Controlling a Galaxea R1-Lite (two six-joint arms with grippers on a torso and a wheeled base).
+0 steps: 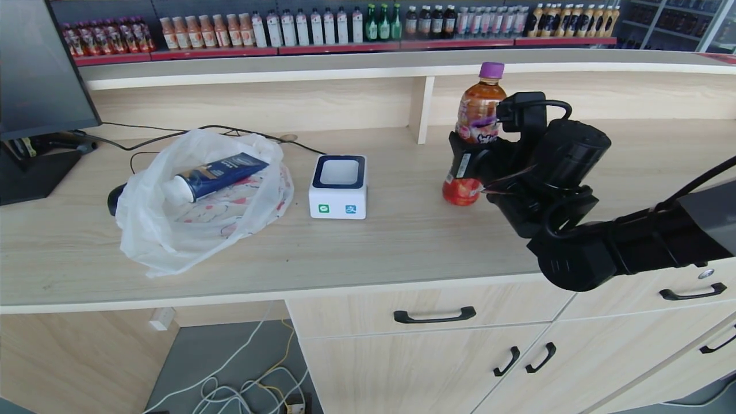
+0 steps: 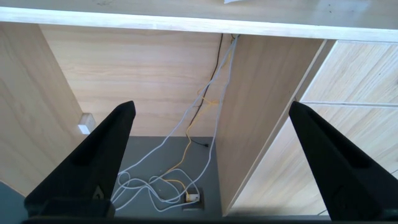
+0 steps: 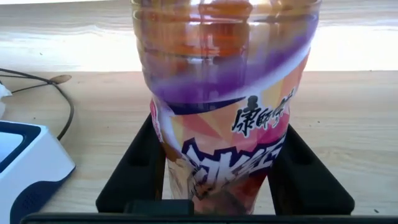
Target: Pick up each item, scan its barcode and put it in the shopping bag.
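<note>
Light wood runs across the whole tabletop (image 1: 414,241) of a shop counter, with a raised back ledge behind it and, farther off, a shelf of drink bottles (image 1: 345,26). The right tool (image 1: 467,168) is clamped on a tea bottle (image 1: 480,109) with a purple cap, its two black fingers (image 3: 134,168) pressed against the lower label on either side. The bottle stands nearly upright at the robot's right part of the tabletop; whether its base touches the wood I cannot tell. The left tool (image 2: 211,109) is in front of the tabletop's front edge with its jaws spread wide and nothing between them, facing the open knee space where loose cables (image 2: 168,180) lie on the floor. A white scanner (image 1: 338,186) with a dark blue rim sits near the middle of the tabletop, well apart from the bottle, with bare wood between the two. Just beside the scanner on the robot's left lies the shopping bag (image 1: 190,224), thin white plastic with its mouth open, and a blue tube (image 1: 218,174) lies inside it. An upright divider post (image 1: 422,109) of the back ledge stands behind and left of the bottle. A dark monitor (image 1: 40,63) stands at the tabletop's far left end, and drawers with black handles (image 1: 434,315) sit under the front edge.
</note>
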